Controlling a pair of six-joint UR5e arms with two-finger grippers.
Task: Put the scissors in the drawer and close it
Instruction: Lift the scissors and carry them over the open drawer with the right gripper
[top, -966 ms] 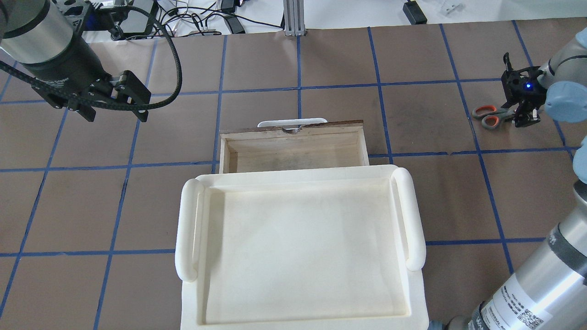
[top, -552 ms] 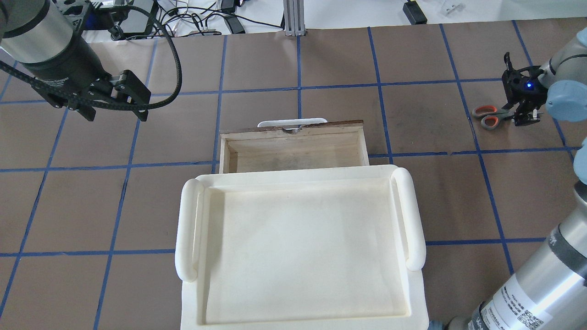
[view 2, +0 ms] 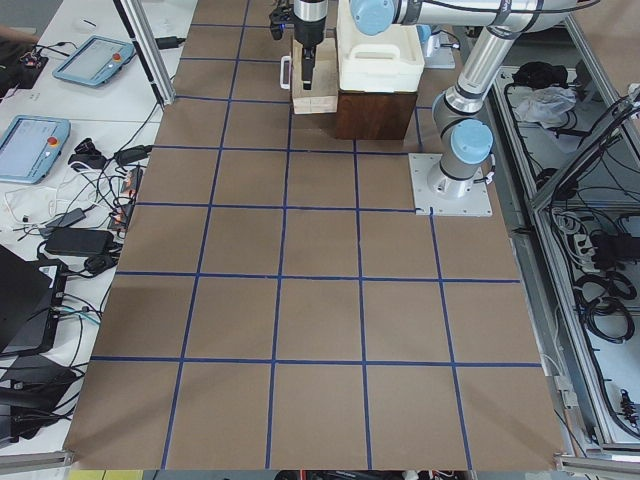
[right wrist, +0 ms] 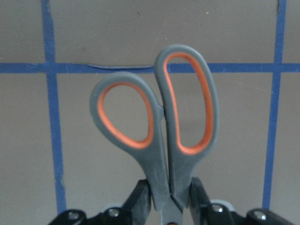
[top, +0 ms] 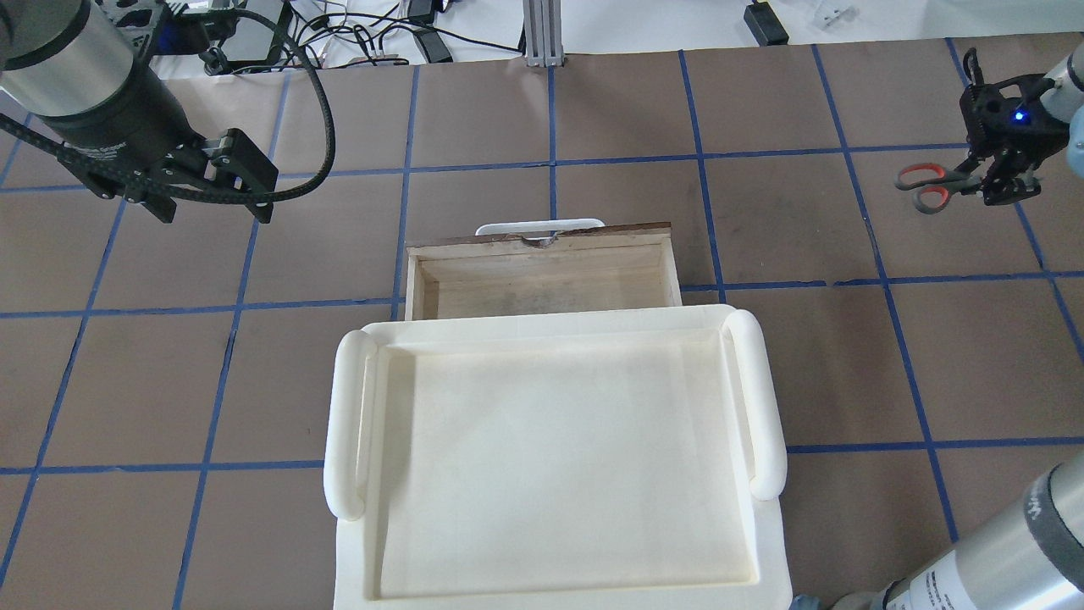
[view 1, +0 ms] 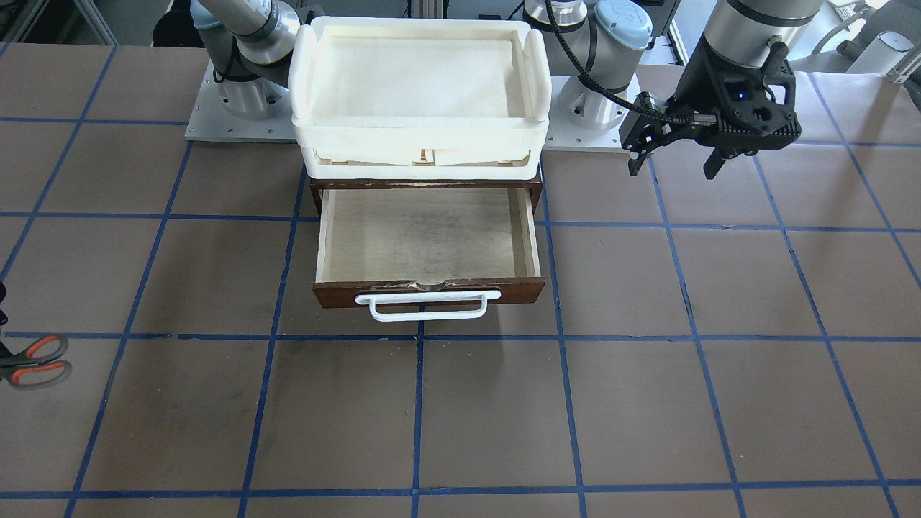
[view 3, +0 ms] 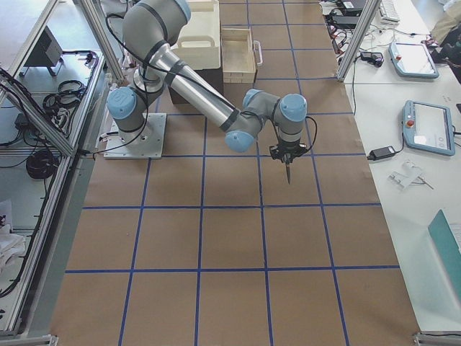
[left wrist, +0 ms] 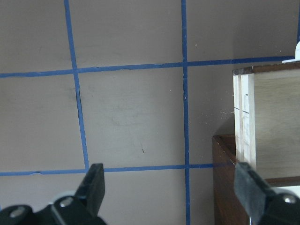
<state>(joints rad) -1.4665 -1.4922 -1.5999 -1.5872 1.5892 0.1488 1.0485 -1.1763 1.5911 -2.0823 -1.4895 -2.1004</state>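
The scissors [top: 930, 186], grey with orange-red lined loops, hang off the table in my right gripper [top: 1004, 185] at the far right. In the right wrist view the fingers [right wrist: 140, 197] are shut on the scissors [right wrist: 159, 126] just below the loops. The loops also show at the left edge of the front view [view 1: 32, 362]. The drawer [top: 542, 280] is pulled open and empty, with its white bar handle [view 1: 428, 303] on the dark front. My left gripper [top: 212, 210] is open and empty, hovering left of the drawer [left wrist: 274, 117].
A cream-white plastic tray [top: 347, 424] sits on top of the dark brown cabinet [view 1: 532, 188] behind the open drawer. The table is brown with blue tape grid lines. Cables and gear lie past its far edge [top: 364, 38].
My right gripper has risen with the scissors and moved up and to the right in the overhead view. The left arm has hardly moved. The drawer is unchanged.
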